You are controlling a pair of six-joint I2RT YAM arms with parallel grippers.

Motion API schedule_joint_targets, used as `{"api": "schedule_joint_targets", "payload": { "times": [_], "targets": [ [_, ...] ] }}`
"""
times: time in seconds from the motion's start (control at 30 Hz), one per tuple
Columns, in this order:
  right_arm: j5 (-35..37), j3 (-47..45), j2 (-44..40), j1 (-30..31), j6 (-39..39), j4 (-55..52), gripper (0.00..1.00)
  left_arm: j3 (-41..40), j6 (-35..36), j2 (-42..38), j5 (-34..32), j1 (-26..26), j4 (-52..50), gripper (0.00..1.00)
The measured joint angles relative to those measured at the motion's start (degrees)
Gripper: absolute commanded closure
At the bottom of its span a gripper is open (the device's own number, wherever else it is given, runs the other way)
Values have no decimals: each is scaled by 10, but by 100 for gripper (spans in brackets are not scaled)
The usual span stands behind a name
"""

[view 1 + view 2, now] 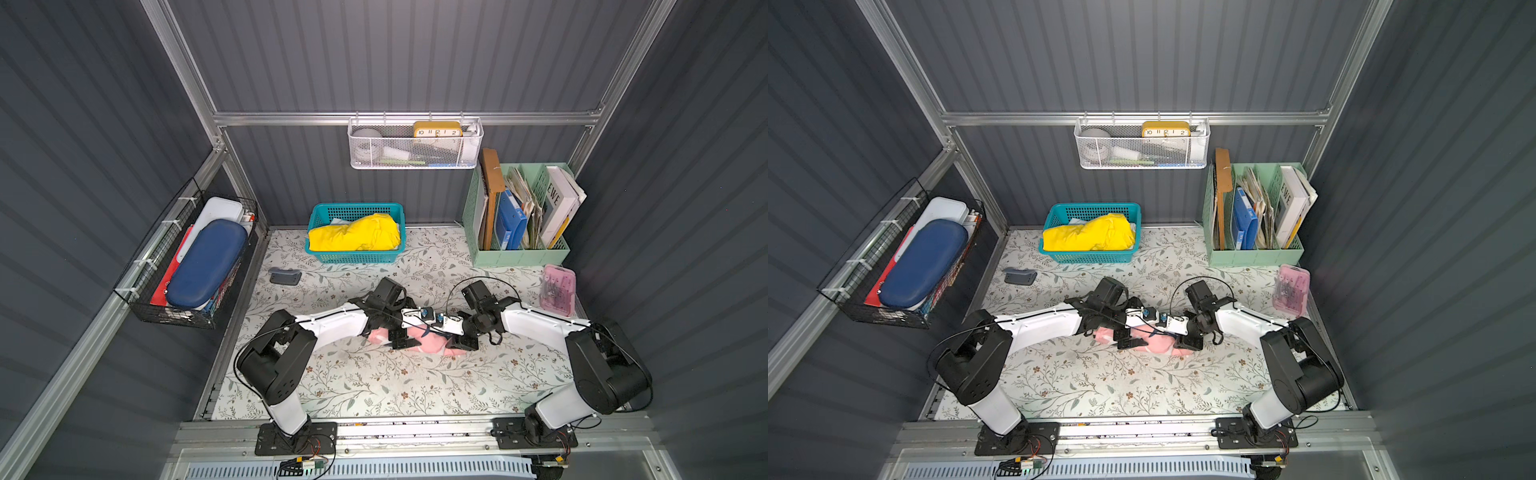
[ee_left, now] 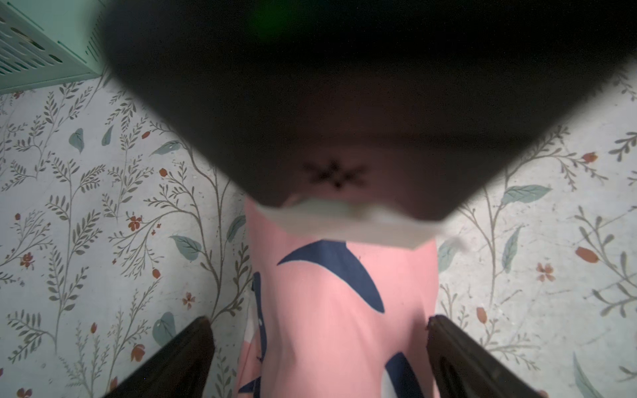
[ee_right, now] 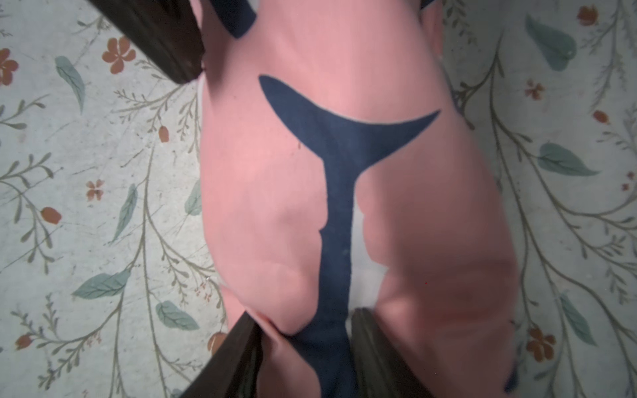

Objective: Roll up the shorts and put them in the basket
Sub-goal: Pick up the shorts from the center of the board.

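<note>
Released left claw (image 2: 319, 322), jaws at full spread, one to either side of the near end of the shorts (image 2: 331, 296); contact with the fabric not resolvable. Right claw (image 3: 305, 318) part open around a fold at the opposite end, with navy print and pink cloth lying between its fingers (image 3: 375, 351).

Shorts gathered into a compact pink roll on the table (image 1: 374, 386), lying directly below and between the two claws in both top views. Long axis from claw to claw: straight ahead of the left claw, straight ahead of the right claw, and crosswise to the gap of each pair of jaws. Neither arm nearer than the other, with both already at the cloth and only the left fully open.

Left arm (image 1: 332, 324) and right arm (image 1: 536, 324) angled inward from their bases, elbows raised, wrists tipped downward, claws nose to nose above the roll. Close together, but touching or apart not decidable.

Judged step: securing the loose end of a roll that looks nearly complete, its tightness hidden beneath the wrists. Coming move judged to turn on a squeeze across the roll's width by the left claw, not along its length. Teal basket (image 1: 353, 205) with yellow cloth (image 1: 357, 235) well beyond both claws, not involved.
</note>
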Motion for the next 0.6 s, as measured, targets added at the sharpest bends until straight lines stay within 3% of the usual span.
{"api": "schedule_joint_targets", "payload": {
  "times": [0.43,0.6],
  "targets": [
    [-17,0,-2,-2,-3,4,53,-44,-18,-85,-23,27,-8,0],
    [-20,0,-2,-2,-5,4,53,-51,-15,-82,-33,26,-18,0]
  ]
}}
